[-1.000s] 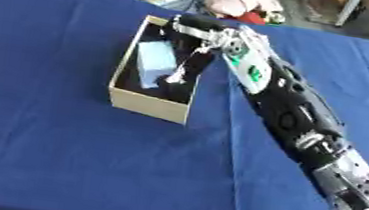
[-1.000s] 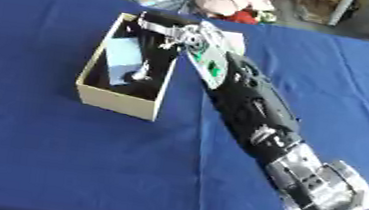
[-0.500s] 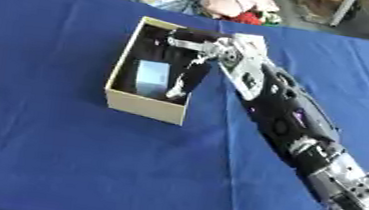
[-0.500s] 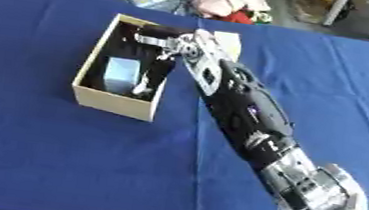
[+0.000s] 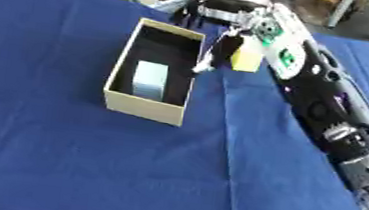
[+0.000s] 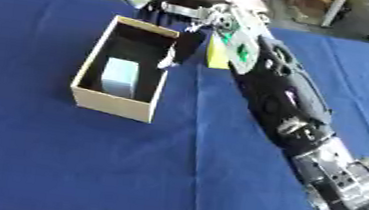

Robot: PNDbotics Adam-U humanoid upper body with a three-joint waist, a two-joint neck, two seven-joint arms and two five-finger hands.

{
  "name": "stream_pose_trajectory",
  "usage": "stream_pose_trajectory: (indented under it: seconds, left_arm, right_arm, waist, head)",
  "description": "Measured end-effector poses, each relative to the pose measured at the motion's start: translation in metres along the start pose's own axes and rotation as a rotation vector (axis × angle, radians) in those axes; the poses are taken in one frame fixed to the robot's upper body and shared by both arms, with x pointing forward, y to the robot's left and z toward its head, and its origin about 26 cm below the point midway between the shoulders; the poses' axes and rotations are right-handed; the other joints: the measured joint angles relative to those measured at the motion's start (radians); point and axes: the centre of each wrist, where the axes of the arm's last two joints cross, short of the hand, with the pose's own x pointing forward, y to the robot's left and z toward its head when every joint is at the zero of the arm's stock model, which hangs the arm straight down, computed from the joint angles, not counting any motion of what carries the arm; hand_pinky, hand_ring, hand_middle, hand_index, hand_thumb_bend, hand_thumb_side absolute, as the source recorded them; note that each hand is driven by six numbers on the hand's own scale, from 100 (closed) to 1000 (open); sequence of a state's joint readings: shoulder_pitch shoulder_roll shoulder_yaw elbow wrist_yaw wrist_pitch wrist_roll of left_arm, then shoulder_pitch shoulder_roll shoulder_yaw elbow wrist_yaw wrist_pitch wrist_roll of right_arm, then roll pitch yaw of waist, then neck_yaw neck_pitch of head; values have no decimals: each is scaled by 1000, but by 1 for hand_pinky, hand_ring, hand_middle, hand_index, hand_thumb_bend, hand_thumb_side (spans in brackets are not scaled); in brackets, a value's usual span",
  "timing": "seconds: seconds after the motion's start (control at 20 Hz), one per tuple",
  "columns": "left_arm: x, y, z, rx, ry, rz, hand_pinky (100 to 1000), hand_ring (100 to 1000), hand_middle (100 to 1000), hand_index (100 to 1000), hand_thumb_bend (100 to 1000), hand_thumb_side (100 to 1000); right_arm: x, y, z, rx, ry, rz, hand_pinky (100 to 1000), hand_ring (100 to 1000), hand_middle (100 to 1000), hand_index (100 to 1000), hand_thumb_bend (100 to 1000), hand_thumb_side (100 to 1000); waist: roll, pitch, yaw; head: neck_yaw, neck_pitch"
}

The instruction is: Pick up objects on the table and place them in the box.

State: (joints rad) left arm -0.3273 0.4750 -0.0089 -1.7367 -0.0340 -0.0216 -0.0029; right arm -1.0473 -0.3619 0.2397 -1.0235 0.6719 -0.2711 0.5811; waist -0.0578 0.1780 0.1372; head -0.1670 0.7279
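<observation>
Left eye view: your right hand, fingers relaxed and holding nothing, hangs over the box far right rim; the yellow block sits just right of it.

Right eye view: a pale blue block already lies inside.

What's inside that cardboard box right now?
A pale blue block lies in the box, toward its near end. The right hand hangs over the far right rim, hiding a little of that corner.
</observation>
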Motion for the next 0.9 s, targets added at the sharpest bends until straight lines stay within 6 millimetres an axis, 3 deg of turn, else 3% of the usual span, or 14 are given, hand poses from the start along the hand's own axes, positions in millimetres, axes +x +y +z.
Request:
stream_pose_trajectory:
  seconds: [0.5,0.9]
  left_arm:
    - [3,1,-2,1,-11,-1,557,554,598,802,633,390]
    - [3,2,-3,0,-13,-11,557,553,598,802,633,390]
  right_arm:
    - [-52,16,19,-57,295,-94,806,872,886,929,622,188]
    - [-80,26,33,-80,485,-110,812,872,872,927,612,185]
  waist:
    - [-15,13,35]
    - [-32,27,53]
  head:
    - [-25,-23]
    - [-40,-41]
